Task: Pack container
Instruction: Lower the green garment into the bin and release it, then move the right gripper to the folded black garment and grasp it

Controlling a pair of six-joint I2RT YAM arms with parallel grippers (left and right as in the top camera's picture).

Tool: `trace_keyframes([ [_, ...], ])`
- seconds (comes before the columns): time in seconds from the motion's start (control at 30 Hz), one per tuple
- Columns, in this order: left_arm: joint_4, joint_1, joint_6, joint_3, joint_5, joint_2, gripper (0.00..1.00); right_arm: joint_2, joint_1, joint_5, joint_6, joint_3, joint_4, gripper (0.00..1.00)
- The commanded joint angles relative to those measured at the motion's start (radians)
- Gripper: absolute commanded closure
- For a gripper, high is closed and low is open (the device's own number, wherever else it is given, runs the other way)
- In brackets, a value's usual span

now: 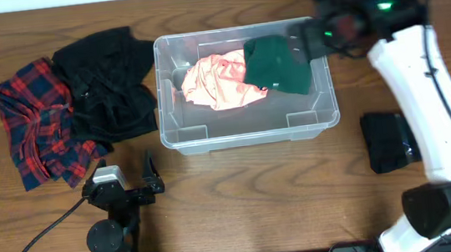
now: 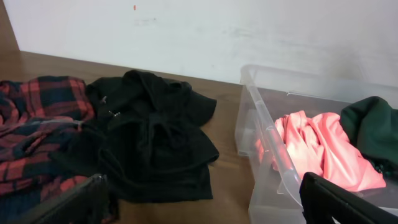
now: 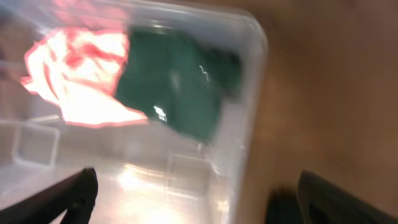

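My right gripper [image 3: 200,205] gapes empty over the bin [image 3: 250,124] — green top [image 3: 174,87] lies inside; left gripper [image 2: 205,208], open, faces black pile [image 2: 149,137] — dark folded cloth at far right likely next.

Brown wood table [image 1: 241,191] fills the overhead frame. Grain runs left to right with darker streaks. Surface is matte, light is even, shadows are soft. In the left wrist view a white wall [image 2: 205,31] takes the top half of the frame and meets the table's far edge on a line sloping down from left to right. Wall has faint grey scuffs [image 2: 249,31] at upper centre and a small red mark [image 2: 134,7] near the top edge. Right wrist view is blurred, with table showing as plain brown on the right side.
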Motion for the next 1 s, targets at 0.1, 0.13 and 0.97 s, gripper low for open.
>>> trace_keyframes([
  [0.1, -0.035, 0.005, 0.010, -0.016, 0.000, 0.000, 0.02, -0.056, -0.187, 0.011, 0.259, -0.001, -0.198, 0.01],
  [0.13, -0.035, 0.005, 0.010, -0.016, 0.000, 0.000, 0.02, -0.063, -0.219, 0.017, 0.293, -0.001, -0.224, 0.01],
  [0.97, -0.035, 0.005, 0.010, -0.016, 0.000, 0.000, 0.02, -0.504, -0.756, -0.075, 0.364, -0.746, 0.042, 0.01],
])
